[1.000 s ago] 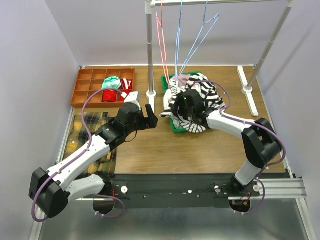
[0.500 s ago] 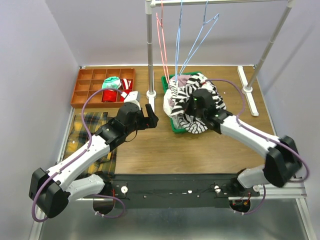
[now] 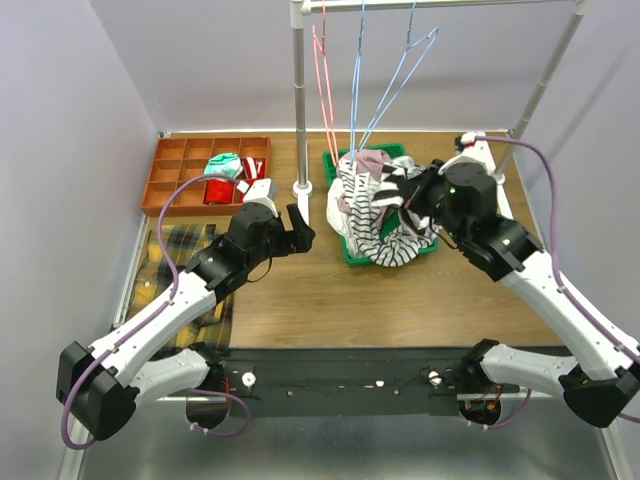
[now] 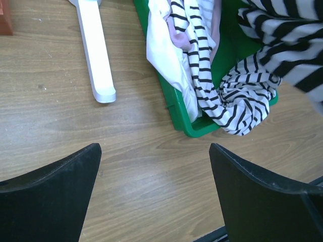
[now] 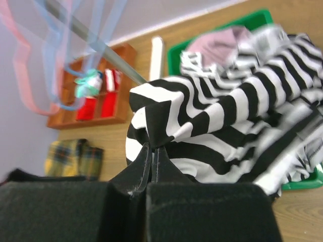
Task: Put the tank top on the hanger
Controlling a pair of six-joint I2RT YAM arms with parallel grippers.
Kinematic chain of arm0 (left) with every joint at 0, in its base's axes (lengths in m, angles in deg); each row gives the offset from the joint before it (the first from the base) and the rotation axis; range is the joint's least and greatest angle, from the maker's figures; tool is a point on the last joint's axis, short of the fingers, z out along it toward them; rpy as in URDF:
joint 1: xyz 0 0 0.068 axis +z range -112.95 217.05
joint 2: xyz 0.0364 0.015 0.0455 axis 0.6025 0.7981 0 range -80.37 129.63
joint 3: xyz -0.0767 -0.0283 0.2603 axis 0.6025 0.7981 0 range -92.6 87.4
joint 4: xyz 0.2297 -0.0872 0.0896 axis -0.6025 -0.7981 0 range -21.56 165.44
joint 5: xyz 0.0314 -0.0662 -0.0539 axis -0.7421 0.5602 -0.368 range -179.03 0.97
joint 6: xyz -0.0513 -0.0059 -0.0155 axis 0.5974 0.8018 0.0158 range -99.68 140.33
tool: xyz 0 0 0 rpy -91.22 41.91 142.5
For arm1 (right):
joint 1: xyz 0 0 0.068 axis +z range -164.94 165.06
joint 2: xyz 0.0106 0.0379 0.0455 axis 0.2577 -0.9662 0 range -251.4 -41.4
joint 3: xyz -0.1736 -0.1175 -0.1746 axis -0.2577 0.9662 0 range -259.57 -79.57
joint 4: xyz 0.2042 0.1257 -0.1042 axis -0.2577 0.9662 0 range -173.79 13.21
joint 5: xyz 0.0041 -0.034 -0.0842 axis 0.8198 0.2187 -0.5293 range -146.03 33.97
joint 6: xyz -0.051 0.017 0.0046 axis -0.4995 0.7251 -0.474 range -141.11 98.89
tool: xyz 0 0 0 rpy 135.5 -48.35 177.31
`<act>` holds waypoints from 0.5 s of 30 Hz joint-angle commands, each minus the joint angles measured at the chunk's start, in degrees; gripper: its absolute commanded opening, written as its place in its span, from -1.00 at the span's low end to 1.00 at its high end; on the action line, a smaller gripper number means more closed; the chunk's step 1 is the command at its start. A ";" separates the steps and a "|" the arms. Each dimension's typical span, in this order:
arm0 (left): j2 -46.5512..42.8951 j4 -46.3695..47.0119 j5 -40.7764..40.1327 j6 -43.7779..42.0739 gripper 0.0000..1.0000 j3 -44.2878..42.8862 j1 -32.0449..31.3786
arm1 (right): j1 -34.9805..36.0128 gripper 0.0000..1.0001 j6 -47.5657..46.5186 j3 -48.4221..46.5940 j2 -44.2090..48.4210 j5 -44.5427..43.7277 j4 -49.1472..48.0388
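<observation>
Now my right tool (image 5: 152, 151) grips a fold of the tank top (image 5: 222, 111) just above the green bin (image 4: 192, 127), my left tool (image 4: 154, 148) open beside it, but so thin a pinch could slip if trailing cloth snags there.

Green bin (image 4: 197, 130) at centre, brown compartment tray (image 3: 170, 185) back-left, plaid cloth (image 3: 195, 245) along the left edge.

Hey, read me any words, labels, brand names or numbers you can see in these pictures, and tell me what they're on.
No text can be read in any view.
The tank top shows only stripes.
The green bin and the orange organiser tray show no print or label.
</observation>
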 commanded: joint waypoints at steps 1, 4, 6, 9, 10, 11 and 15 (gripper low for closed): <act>-1.39 0.14 1.07 0.24 0.91 -2.11 0.56 | 0.51 -0.99 -2.59 -14.06 2.23 2.88 7.02; -1.30 0.14 0.98 0.59 0.89 -2.29 0.74 | 0.60 -0.99 -3.03 -19.53 1.70 7.89 9.05; -1.30 0.23 1.16 0.85 0.88 -2.55 0.91 | 0.60 -0.99 -2.59 -24.01 0.74 14.03 9.93; -1.39 -0.12 0.81 0.85 0.88 -2.99 1.35 | 0.51 -0.99 -0.84 -24.74 -0.50 22.64 9.76; -1.48 -0.38 0.63 0.85 0.87 -3.08 1.53 | 0.60 -0.99 -0.14 -23.69 -0.06 24.58 7.84; -1.65 -0.65 0.45 0.85 0.87 -3.25 1.62 | 0.60 -0.99 0.65 -21.68 0.20 28.25 6.43; -2.09 -1.61 -0.34 1.21 0.86 -3.17 2.67 | 4.54 -0.99 4.35 -5.11 2.22 32.69 -1.56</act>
